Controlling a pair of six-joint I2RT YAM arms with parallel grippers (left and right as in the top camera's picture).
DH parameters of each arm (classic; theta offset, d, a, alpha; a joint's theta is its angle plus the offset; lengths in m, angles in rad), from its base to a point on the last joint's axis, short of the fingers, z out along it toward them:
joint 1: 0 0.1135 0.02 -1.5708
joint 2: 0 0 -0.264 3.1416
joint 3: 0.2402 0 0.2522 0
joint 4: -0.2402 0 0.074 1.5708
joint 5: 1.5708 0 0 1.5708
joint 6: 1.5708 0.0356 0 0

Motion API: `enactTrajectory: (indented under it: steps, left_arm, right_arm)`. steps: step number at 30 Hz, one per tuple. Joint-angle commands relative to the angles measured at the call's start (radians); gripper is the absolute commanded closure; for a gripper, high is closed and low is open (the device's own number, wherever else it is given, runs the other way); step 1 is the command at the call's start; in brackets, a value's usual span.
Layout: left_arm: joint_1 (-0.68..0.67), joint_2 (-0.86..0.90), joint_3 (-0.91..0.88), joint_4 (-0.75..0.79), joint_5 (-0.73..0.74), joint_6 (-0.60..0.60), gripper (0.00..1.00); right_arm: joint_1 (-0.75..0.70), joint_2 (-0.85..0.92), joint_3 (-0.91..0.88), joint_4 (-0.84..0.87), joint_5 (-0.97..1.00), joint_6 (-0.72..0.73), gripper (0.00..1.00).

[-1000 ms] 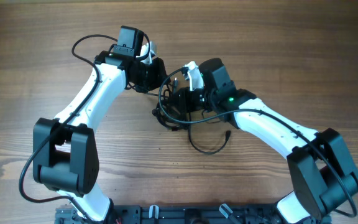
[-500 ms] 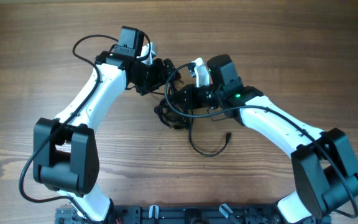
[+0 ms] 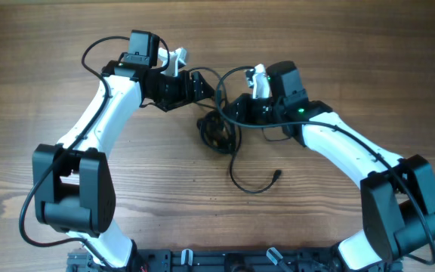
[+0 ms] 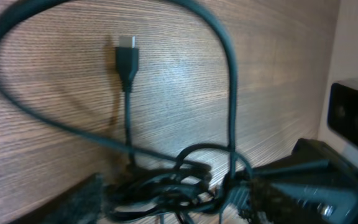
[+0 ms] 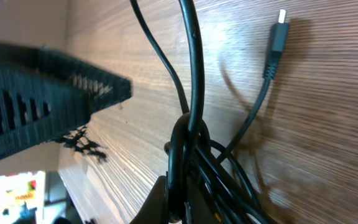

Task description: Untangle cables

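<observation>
Black cables [image 3: 219, 130]: right jaws clamped shut on the knot, mid-desk. Left jaws parted, holding nothing, just beside it. One loose tail loops toward the arm bases, its plug [image 3: 277, 174] lying on the wooden desk [image 3: 338, 45].

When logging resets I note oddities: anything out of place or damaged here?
Only the cables: they sit bunched in a tangled knot at the overhead view's middle, one plug end trailing loose on a wide loop. No damage or spill shows.

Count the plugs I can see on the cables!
1: a plug lies on the table at the end of a loose loop, apart from the knot. More may hide inside the knot.
</observation>
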Motion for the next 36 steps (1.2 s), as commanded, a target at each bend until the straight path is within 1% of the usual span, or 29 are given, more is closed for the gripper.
enactTrajectory:
  steps: [1,3,5,7,9,10,15,20,23,26,30,34,36]
  left_arm:
    - [0.002,0.002,-0.006,-0.008,-0.004,0.183,0.38]
    - [0.0,0.004,-0.006,-0.032,-0.026,0.27,0.39]
    - [0.0,0.006,-0.007,-0.04,-0.064,0.303,0.51]
    - [-0.002,0.012,-0.01,-0.048,-0.064,0.367,0.58]
    - [-0.002,0.031,-0.011,-0.051,-0.067,0.389,0.63]
    - [-0.003,0.044,-0.011,-0.051,-0.067,0.389,0.62]
    - [-0.011,0.115,-0.011,-0.051,-0.067,0.416,0.52]
    - [-0.026,0.132,-0.011,-0.05,-0.052,0.42,0.51]
    - [-0.049,0.133,-0.011,-0.07,-0.058,0.475,0.5]
    - [-0.082,0.135,-0.011,-0.069,-0.17,0.467,0.47]
    - [-0.109,0.135,-0.011,-0.077,-0.18,0.468,0.47]
    - [-0.1,0.134,-0.011,-0.078,-0.204,0.467,0.46]
    - [-0.087,0.132,-0.011,-0.086,-0.182,0.468,0.41]
  right_arm:
    - [-0.011,-0.023,0.01,-0.002,0.004,0.068,0.96]
    - [-0.011,-0.023,0.01,-0.001,0.004,0.068,0.96]
    - [-0.011,-0.023,0.01,-0.001,-0.003,0.067,0.96]
    - [-0.011,-0.023,0.01,-0.002,-0.003,0.067,0.96]
    - [-0.011,-0.023,0.01,-0.002,-0.003,0.067,0.96]
    - [-0.011,-0.023,0.01,-0.002,-0.003,0.067,0.96]
    - [-0.011,-0.022,0.01,-0.002,-0.003,0.066,0.96]
    - [-0.011,-0.022,0.01,-0.002,-0.003,0.064,0.96]
    - [-0.011,-0.022,0.01,-0.002,-0.003,0.064,0.96]
    - [-0.011,-0.022,0.01,-0.002,-0.003,0.064,0.96]
    - [-0.011,-0.022,0.01,-0.002,-0.003,0.066,0.96]
    - [-0.011,-0.022,0.01,-0.001,0.001,0.065,0.96]
    - [-0.011,-0.022,0.01,-0.001,0.001,0.063,0.96]
